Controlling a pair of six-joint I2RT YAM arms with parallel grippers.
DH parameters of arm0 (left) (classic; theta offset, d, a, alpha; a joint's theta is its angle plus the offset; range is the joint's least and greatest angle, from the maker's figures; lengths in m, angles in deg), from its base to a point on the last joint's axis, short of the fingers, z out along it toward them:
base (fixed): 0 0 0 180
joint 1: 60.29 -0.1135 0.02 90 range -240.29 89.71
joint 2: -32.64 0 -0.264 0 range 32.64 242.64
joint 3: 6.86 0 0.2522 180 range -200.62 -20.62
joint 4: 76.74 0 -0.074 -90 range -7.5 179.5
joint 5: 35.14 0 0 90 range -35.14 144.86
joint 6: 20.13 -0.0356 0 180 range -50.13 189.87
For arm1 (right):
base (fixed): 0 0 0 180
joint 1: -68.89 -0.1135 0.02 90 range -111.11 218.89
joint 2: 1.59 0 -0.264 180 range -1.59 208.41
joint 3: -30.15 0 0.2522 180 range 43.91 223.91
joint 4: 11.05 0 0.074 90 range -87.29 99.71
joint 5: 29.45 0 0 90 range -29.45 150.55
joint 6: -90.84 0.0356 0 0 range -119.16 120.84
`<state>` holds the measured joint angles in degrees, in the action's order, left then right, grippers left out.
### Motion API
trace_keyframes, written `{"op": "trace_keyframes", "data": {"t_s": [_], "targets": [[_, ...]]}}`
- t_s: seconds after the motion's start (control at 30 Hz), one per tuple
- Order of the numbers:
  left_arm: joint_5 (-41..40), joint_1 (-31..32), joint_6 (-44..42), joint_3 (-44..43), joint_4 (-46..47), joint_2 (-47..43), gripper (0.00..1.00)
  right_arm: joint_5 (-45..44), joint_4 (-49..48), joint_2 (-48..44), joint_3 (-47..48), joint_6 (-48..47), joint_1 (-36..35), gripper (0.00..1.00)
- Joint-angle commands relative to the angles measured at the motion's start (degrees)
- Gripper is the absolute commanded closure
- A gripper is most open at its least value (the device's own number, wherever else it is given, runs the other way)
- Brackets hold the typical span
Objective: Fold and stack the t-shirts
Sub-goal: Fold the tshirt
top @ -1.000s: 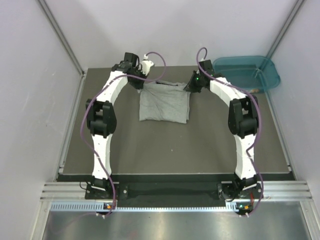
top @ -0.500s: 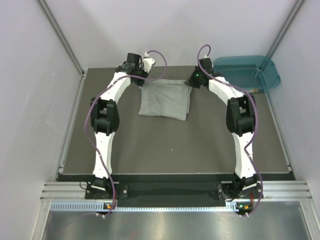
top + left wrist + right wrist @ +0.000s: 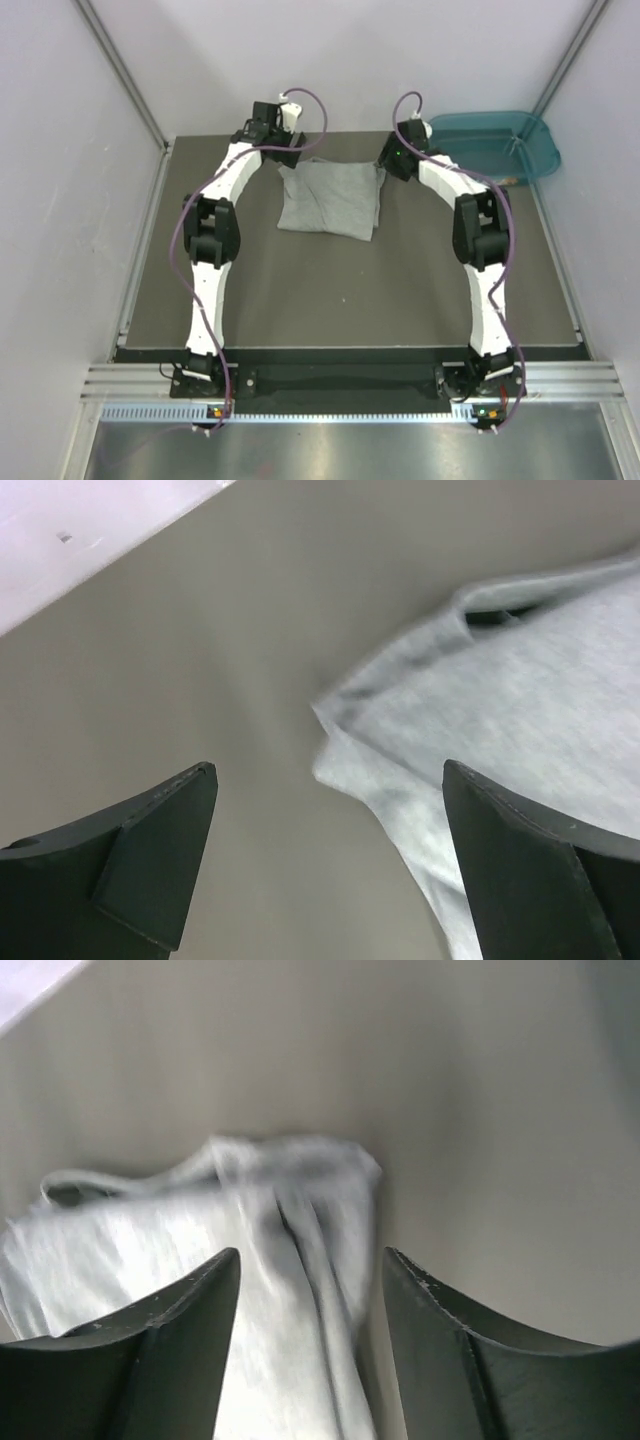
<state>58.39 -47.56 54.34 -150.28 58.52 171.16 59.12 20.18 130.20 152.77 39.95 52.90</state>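
Top external: folded grey t-shirt [image 3: 330,200]

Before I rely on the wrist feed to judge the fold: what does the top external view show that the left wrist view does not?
Only the top external view shows the whole folded t-shirt, the right claw at its far right corner, and the teal tub at the far right. Only the left wrist view shows the left claw close up, spread wide with nothing gripped, above the t-shirt's rumpled corner. Both show the grey t-shirt lying on the dark table.
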Motion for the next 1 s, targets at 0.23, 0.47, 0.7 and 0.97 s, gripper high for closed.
{"op": "trace_keyframes", "data": {"t_s": [0.23, 0.47, 0.7, 0.97], "targets": [[16.0, -2.4, 2.5, 36.7, 0.3, -28.7, 0.34, 1.2, -3.2, -25.2, -29.6, -5.0, -4.9, 0.32], [18.2, -2.4, 1.6, 48.6, 4.7, -29.1, 0.21, 6.4, -9.6, -28.0, -43.5, 0.4, -8.5, 0.35], [19.7, -2.3, 1.7, 51.8, 11.5, -25.8, 0.28, 8.3, -13.8, -25.4, -45.8, 1.8, -9.2, 0.42], [24.3, -0.2, 3.3, 52.1, 13.8, -23.7, 0.65, 8.6, -16.3, -22.9, -45.1, 5.2, -8.5, 0.84]]}}
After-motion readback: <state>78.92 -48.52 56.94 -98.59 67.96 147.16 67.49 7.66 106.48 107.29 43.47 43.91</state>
